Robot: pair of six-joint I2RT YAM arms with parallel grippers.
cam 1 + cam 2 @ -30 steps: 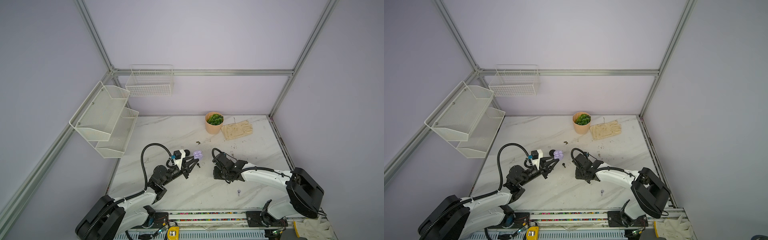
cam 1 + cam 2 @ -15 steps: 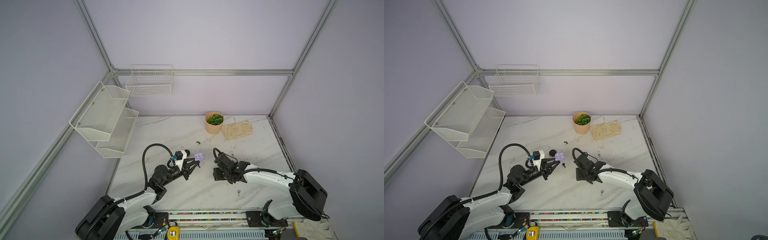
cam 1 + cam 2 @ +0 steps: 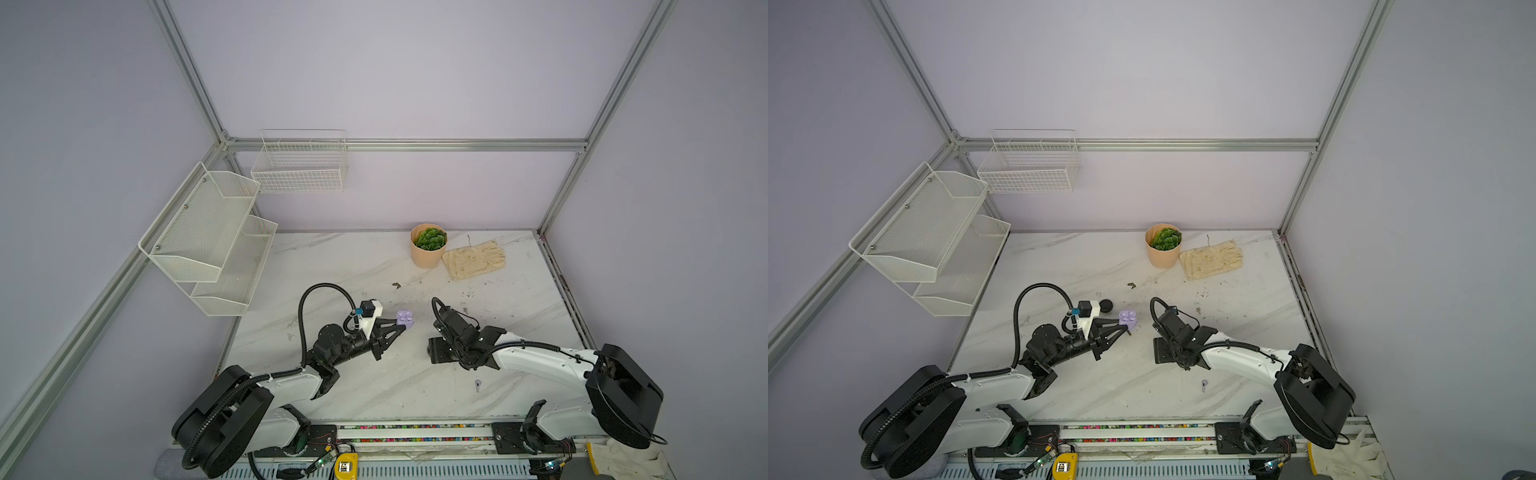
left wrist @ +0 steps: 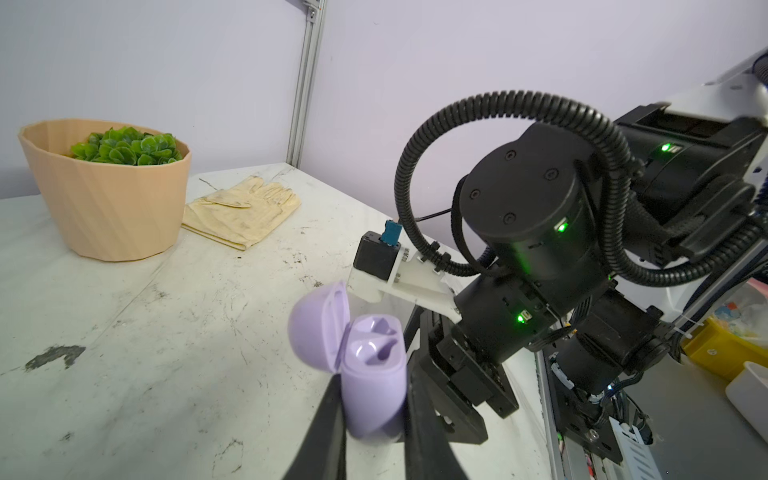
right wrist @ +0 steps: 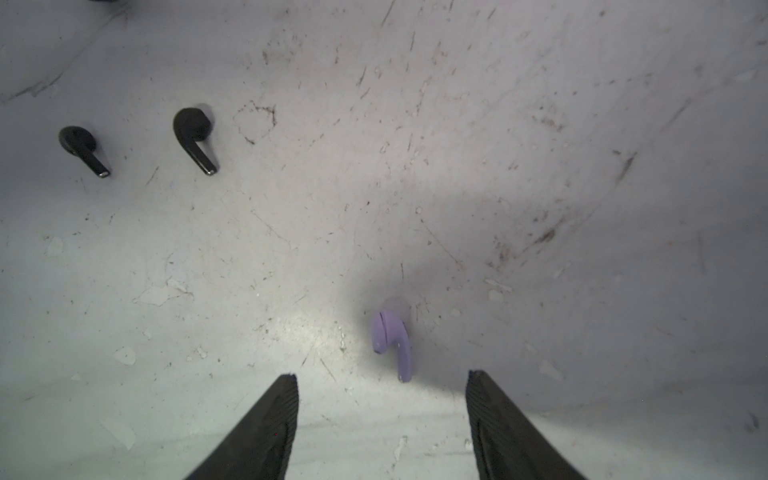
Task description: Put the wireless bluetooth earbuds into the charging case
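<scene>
In both top views we cannot make out the right gripper's (image 5: 381,374) jaws, tucked beneath the right arm (image 3: 461,332). Its fingers (image 5: 266,428) run off the wrist view's edge. The lilac charging case (image 4: 365,353) blurs low between the left gripper's (image 4: 372,374) cut-off fingers.

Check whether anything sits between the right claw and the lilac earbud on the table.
Nothing visible does. The small lilac stemmed earbud lies on the white marble tabletop just ahead of the open right claw; the two black stemmed earbuds lie well off to one side.
</scene>
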